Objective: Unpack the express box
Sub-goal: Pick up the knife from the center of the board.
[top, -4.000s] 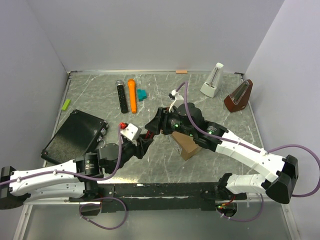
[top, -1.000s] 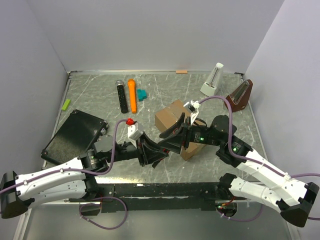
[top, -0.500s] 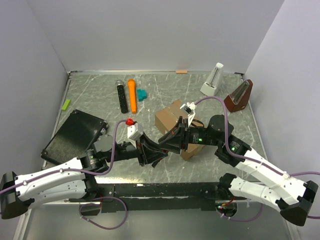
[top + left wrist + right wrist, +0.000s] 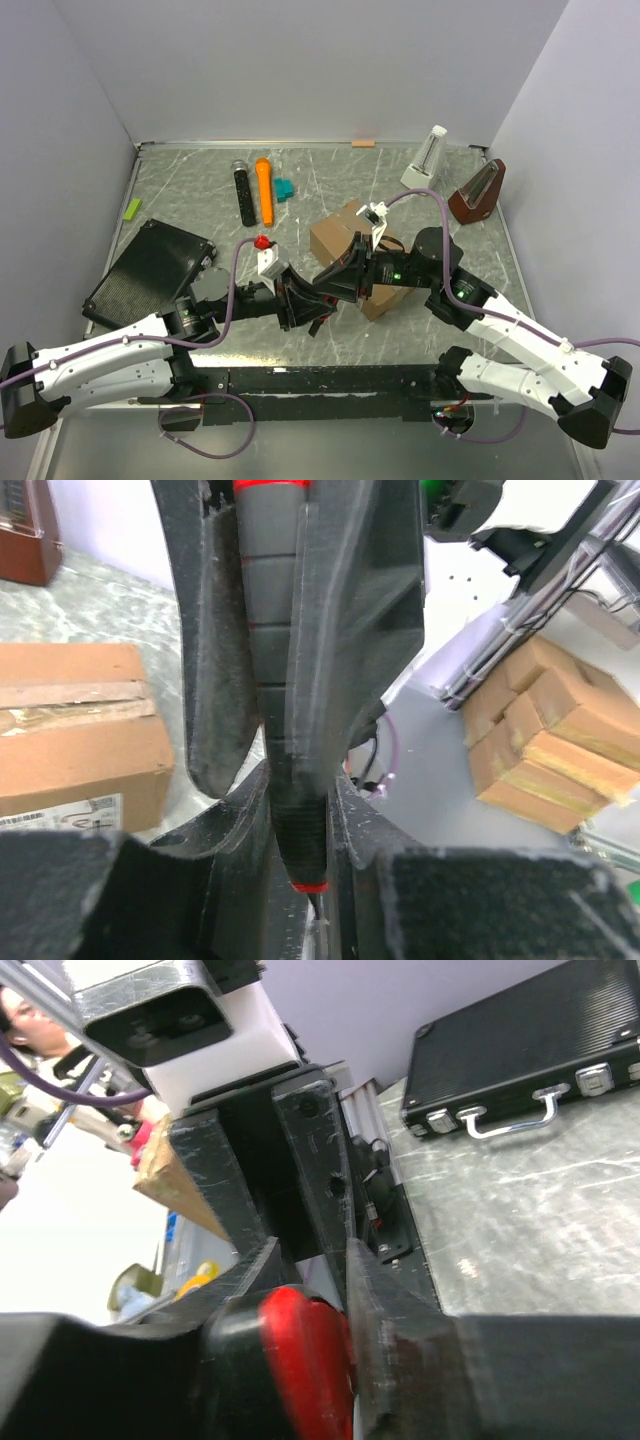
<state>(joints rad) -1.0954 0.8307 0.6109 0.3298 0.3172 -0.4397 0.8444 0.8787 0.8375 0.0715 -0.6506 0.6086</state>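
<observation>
Gray tool (image 4: 275, 680) held up just beside the express box (image 4: 345, 228)
It's pinched by the left gripper (image 4: 300, 875); the right gripper (image 4: 300, 1355) is set narrow around it, grip can't be told.

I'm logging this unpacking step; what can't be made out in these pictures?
Top view: right arm covers much of the brown cardboard box, hiding its top seam.
Top view: grey tool with red ends, buried between left pincer and right pincer.
Right wrist view: too close to tell whether the right pincer grips that tool.
Left wrist view: box cut off at left edge.
</observation>
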